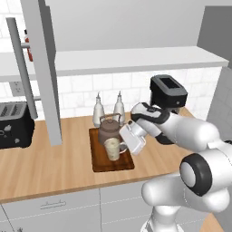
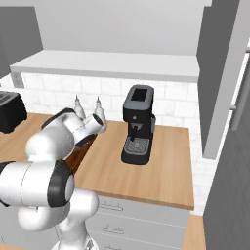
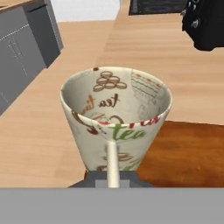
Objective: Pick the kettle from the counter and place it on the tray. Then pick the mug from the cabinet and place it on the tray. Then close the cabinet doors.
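- Mug (image 3: 114, 120) fills hand view, upright, handle facing cam, pinched in pincer (image 1: 121, 146), jaws narrow on handle.
- Tray (image 1: 102, 161) right under mug; mug base on/just above it, can't tell which.
- Kettle (image 1: 108, 128) on tray just beyond mug, touching or nearly.
- 2 white bottles (image 1: 98, 110) behind kettle on counter (image 1: 41, 167).
- Cabinet door (image 1: 43, 68) open, well to pincer's left.
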Motion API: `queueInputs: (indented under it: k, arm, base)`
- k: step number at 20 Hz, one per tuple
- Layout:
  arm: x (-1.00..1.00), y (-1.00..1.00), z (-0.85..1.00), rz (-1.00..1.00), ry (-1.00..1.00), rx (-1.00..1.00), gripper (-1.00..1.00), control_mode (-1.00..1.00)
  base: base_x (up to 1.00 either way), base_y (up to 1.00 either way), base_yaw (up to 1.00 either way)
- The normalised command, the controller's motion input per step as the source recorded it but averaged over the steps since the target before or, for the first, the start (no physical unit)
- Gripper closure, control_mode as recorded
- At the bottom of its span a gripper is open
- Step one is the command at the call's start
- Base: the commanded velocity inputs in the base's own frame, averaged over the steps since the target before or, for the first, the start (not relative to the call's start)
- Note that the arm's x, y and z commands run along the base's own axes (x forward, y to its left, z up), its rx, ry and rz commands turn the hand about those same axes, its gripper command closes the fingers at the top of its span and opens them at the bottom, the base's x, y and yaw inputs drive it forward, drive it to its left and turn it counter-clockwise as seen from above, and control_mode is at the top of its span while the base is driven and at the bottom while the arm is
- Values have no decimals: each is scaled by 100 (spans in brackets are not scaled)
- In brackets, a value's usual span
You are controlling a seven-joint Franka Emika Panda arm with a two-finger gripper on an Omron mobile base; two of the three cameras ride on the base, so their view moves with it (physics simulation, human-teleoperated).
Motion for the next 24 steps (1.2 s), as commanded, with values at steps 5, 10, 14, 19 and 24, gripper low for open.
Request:
queueInputs:
  k: [5, 10, 14, 19, 24]
  arm:
    - [27, 12, -26, 0, 0, 0, 100, -100]
    - [27, 6, -25, 0, 0, 0, 100, -100]
    - [23, 0, -19, 0, 0, 0, 100, -100]
    - [17, 0, -18, 0, 0, 0, 100, -100]
    - [-1, 0, -27, 0, 0, 0, 100, -100]
  base:
    - [0, 0, 0]
    - [0, 0, 0]
    - [0, 0, 0]
    - [0, 0, 0]
    - [0, 0, 0]
